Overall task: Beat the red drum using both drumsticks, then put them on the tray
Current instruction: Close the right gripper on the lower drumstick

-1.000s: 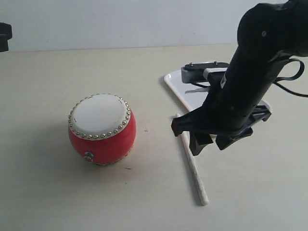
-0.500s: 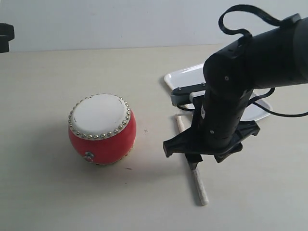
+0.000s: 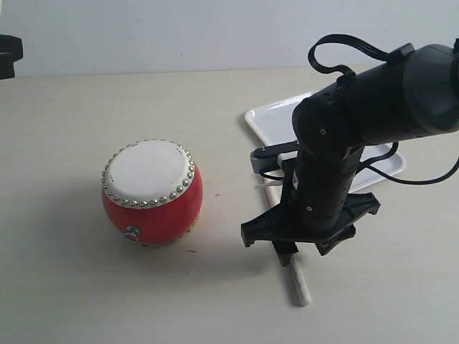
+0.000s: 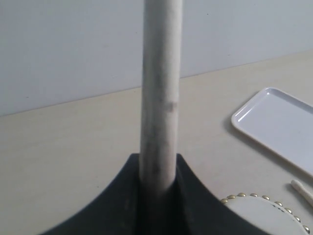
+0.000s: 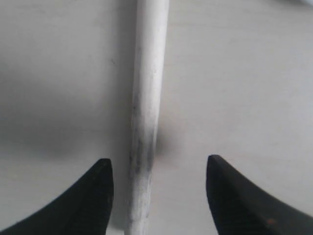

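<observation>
The small round red drum (image 3: 152, 213) has a smooth, faintly glossy painted shell, a matt cream-white skin top (image 3: 148, 170) and shiny brass-coloured metal studs (image 3: 153, 202). The flat rectangular white plastic tray (image 3: 276, 118) is glossy. The thin pale beige wooden drumstick (image 5: 145, 98) is matt with grey scuffs, and the other wooden drumstick (image 4: 160, 93) looks alike. The pale tabletop (image 3: 72, 287) is smooth and matt. The right gripper (image 5: 157, 164) has matt black fingers (image 5: 95, 196).

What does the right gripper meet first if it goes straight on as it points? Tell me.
The drumstick lying on the table, which sits between the right gripper's open jaws; the table itself is probably just behind it.
</observation>
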Available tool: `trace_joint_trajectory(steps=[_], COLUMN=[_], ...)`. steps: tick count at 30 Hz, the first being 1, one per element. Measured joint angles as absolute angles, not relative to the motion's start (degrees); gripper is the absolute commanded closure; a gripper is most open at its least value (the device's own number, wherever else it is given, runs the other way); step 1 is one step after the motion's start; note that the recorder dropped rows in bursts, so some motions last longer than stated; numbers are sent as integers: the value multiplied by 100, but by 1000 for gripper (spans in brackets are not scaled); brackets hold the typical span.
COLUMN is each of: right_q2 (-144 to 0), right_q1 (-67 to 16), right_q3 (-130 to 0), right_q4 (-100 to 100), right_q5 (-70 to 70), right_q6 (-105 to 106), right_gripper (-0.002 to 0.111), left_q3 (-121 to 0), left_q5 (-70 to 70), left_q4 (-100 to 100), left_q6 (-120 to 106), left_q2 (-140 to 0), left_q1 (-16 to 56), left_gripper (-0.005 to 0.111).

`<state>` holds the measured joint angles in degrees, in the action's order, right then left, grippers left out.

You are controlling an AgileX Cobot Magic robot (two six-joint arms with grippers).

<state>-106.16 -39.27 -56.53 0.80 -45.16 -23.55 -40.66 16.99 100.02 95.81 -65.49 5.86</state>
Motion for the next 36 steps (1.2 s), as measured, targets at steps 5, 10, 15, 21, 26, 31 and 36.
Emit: trace_joint_trajectory(steps=[5, 10, 15, 21, 26, 31, 36], right_q2=[-10616, -10643, -10887, -10955, -10955, -10955, -10901], right_q1=[-3927, -3927, -3927, -3927, -3927, -3927, -3927], right_q3=[-5653, -5653, -5653, -5653, -5653, -5653, -5653], right_q4=[177, 267, 296, 297, 297, 307, 296], right_q5=[-4428, -4260, -4227, -4230, -4230, -4230, -4505], right_q6=[-2321, -2311, -2311, -2311, -2311, -2188, -1804], right_gripper=[55, 58, 58, 74, 109, 108, 108], left_q3=[-4066, -4066, -4066, -4066, -4066, -4066, -4066], left_q5=[1699, 1699, 1699, 1725, 1738, 1882, 2113], left_q4=[10002, 10002, 10002, 10002, 10002, 10002, 10002], left_q6=[9581, 9581, 9581, 9581, 9581, 9581, 9581], left_q2=[-6549, -6549, -6549, -6549, -6549, -6540, -6540], left_q1=[586, 586, 586, 586, 586, 586, 586], left_gripper=[107, 107, 107, 107, 107, 107, 107])
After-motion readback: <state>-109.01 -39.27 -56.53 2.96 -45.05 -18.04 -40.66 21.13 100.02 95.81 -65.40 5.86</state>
